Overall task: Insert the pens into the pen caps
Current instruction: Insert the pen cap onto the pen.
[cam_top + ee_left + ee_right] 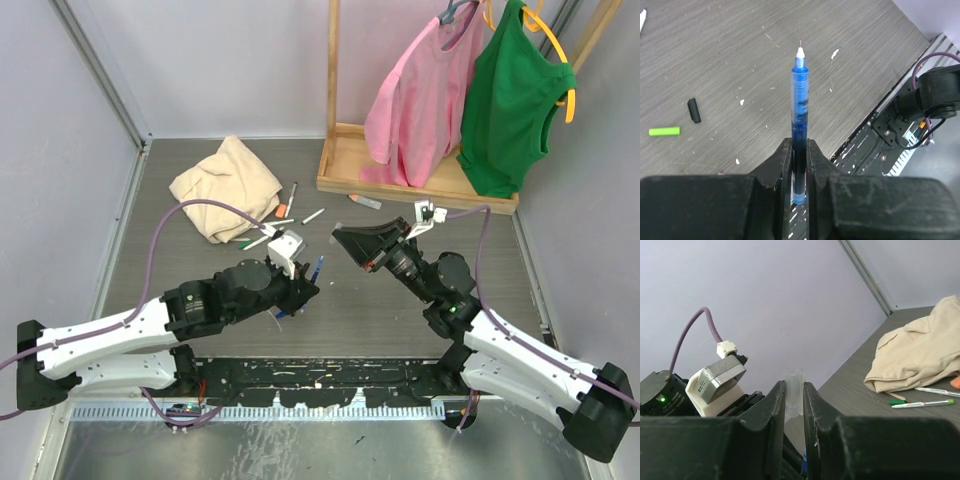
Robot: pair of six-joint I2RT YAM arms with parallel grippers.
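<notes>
**Blue pen and clear cap held up, on the near side of the beige cloth**

The wooden clothes rack stands to the right of the beige cloth, out of our way. In front of the cloth, our left gripper has its fingers pinched narrow on the rear barrel of the blue pen, tip pointing out. Our right gripper nips what looks like a clear cap. We judge the pen light, stiff and slick, so it may swivel if pushed off-axis, and its fine tip is fragile. The low barrel grip suits it. Loose pens lie at the cloth's near edge. A green cap and a black cap lie on the table, blocking nothing.
</notes>
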